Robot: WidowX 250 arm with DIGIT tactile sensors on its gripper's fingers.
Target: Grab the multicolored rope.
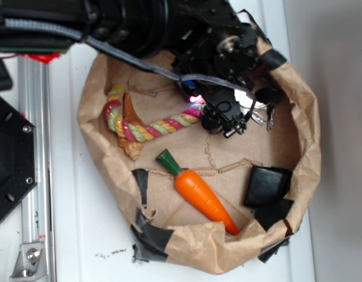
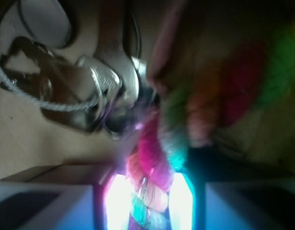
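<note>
The multicolored rope [image 1: 151,128], twisted from pink, yellow and green strands, lies curled at the left of the brown paper bag's floor, its right end reaching under the black gripper [image 1: 195,104]. In the wrist view the rope [image 2: 152,163] runs blurred down between the two glowing fingers [image 2: 118,201] and fills the gap from one to the other. The gripper [image 2: 147,201] is shut on that rope end.
An orange carrot [image 1: 204,198] with a green top lies in the front middle of the paper bag [image 1: 307,147]. A black block [image 1: 266,185] sits front right. A bunch of metal keys [image 1: 260,114], [image 2: 104,91] lies just right of the gripper. A brown wooden piece [image 1: 134,150] rests under the rope's loop.
</note>
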